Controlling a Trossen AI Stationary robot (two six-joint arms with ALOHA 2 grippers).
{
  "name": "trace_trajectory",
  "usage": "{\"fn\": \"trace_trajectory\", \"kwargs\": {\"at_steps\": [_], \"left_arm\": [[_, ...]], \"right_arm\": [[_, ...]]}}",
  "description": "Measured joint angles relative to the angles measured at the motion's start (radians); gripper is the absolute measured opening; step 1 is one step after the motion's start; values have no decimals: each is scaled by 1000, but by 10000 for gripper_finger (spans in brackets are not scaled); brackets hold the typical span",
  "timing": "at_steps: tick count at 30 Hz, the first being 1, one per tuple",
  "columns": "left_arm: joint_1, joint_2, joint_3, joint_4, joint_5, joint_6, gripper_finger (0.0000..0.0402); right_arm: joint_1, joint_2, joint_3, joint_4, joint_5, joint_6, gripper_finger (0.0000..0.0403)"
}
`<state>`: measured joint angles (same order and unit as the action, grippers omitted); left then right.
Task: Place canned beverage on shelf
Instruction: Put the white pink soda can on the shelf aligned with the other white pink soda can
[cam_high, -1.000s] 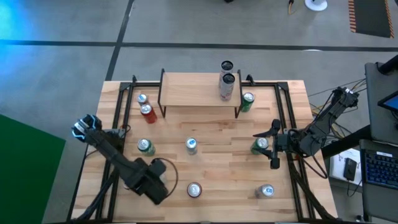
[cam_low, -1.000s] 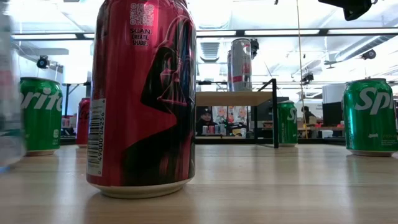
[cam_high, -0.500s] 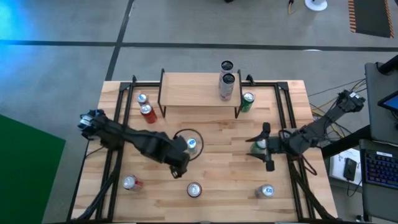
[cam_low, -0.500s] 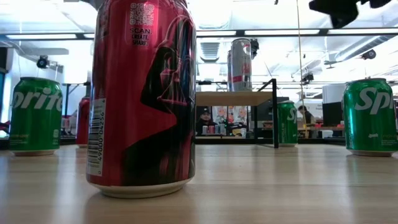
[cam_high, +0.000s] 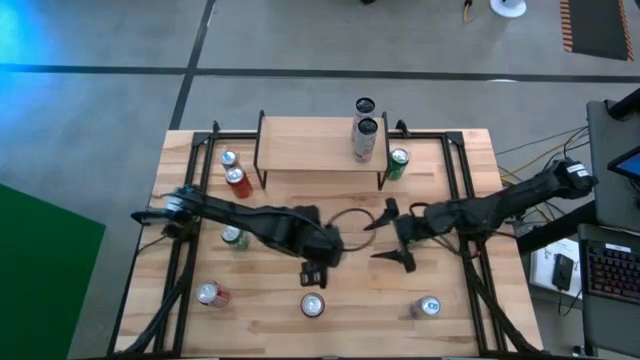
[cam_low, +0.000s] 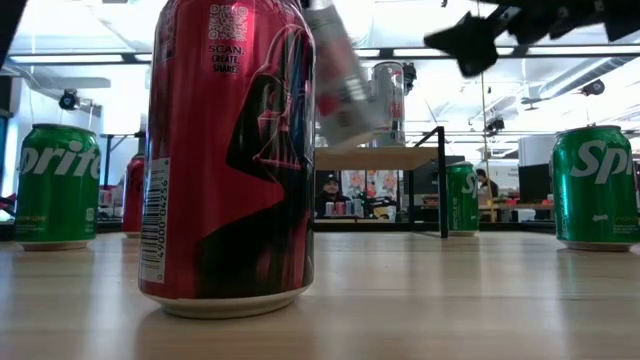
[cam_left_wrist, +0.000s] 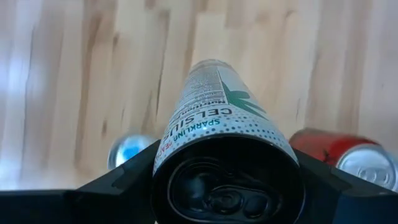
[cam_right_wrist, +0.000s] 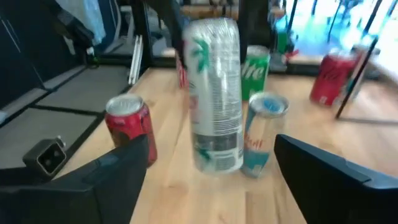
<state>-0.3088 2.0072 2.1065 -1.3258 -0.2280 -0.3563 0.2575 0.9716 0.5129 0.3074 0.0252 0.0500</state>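
Tabletop (cam_high: 370, 322) of pale wood planks, seen from above, with two dark robot arms meeting over its middle. One low shelf (cam_high: 310, 145) with a light-wood top and thin black legs stands at the far edge; two tall silver cans (cam_high: 364, 128) stand on its right end. The left end effector (cam_high: 318, 262) is clamped on one slim white can with green lettering (cam_left_wrist: 214, 112), held tilted in the air above the tabletop's centre, well short of the shelf. The right end effector (cam_high: 386, 237) faces it just beside, fingers spread apart and holding nothing. Seven more cans show standing on the tabletop from above.
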Motion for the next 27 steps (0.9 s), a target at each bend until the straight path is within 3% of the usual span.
{"fn": "trace_trajectory", "kwargs": {"at_steps": [6,11,18,22,27], "left_arm": [[11,171,252,-10,-8,176,248],[46,161,189,71,-19,185,248],[54,152,238,148,-17,204,249],[53,146,245,149,-8,219,249],[54,148,243,159,-5,222,260]], "right_arm": [[2,112,1,108,-19,13,352],[2,187,4,178,-56,28,352],[1,277,4,267,-2,37,347],[2,318,10,315,-2,47,310],[2,320,6,323,-6,58,228]]}}
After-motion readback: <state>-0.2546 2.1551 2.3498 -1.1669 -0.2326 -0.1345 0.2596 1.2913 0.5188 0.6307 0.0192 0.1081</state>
